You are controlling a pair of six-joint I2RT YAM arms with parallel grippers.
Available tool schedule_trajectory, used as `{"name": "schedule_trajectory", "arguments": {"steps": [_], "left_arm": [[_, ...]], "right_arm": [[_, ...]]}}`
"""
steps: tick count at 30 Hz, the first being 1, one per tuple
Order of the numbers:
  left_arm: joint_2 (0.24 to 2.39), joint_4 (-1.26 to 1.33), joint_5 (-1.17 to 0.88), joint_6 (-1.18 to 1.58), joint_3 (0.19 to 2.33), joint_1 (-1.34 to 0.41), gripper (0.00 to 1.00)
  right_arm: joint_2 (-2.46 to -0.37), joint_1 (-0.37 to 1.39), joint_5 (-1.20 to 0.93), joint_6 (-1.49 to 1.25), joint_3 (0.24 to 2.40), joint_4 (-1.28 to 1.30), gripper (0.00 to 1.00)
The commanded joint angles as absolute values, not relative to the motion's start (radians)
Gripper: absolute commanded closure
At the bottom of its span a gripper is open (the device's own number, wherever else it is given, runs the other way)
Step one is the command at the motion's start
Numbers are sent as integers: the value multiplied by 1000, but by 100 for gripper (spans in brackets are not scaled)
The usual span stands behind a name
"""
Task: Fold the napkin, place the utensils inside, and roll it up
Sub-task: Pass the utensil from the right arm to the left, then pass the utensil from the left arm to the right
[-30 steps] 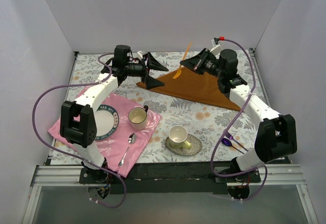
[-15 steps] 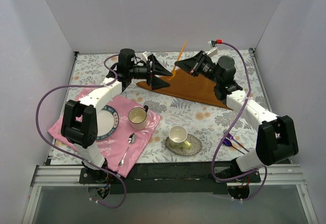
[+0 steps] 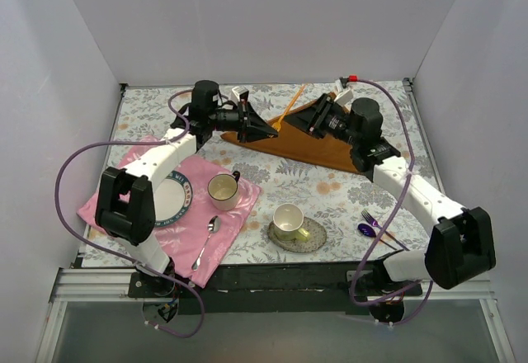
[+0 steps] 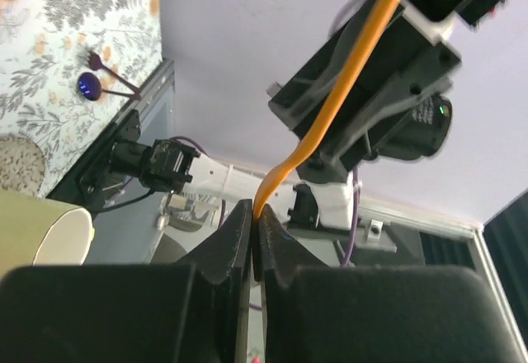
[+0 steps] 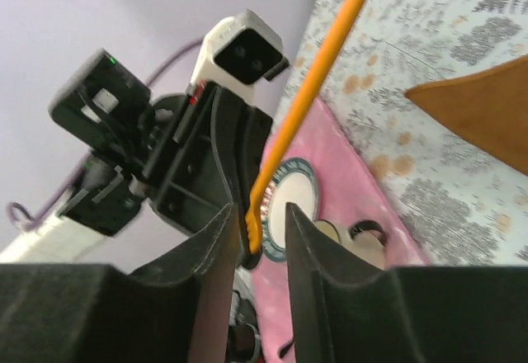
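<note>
Orange utensil stands tilted in the air over the far side of the table (image 3: 330, 190), between your two arms. Your left gripper (image 4: 254, 217) has its jaws pressed together on the lower end of it. Your right gripper (image 5: 257, 214) has its jaws apart, and the utensil passes through the gap. Napkin (image 3: 313, 144) lies folded to a triangle under both grippers. Fork (image 3: 373, 219) and spoon (image 3: 365, 230) lie at the near right, just beside each other.
</note>
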State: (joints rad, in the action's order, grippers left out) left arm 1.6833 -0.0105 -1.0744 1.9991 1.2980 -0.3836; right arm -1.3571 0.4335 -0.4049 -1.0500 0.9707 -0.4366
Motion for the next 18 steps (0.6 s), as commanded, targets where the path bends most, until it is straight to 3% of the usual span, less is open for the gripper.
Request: {"name": "schedule_trajectory", "arguments": {"steps": [1,3,6,11,18], "left_arm": [[1635,-323,-994,1922,1402,-344,100],[1660,-584,-954,1785,1515,-333,100],[1730,-907,-806,1522,1681,-336,100],[1749,-1025,-745,1419,1709,-347,100],[1773,-1088,-744,1371,1735,-394,100]], "right_arm": [[-1293,420,-407,-588,1170,159,51],[-1327,425,-352,-354,1329,490,46],[-1345,439,-235,-10,1449,726,42],[-1264,564,-141,668,1388,687,37],[-1267,695,-199,1125,1302,491,37]]}}
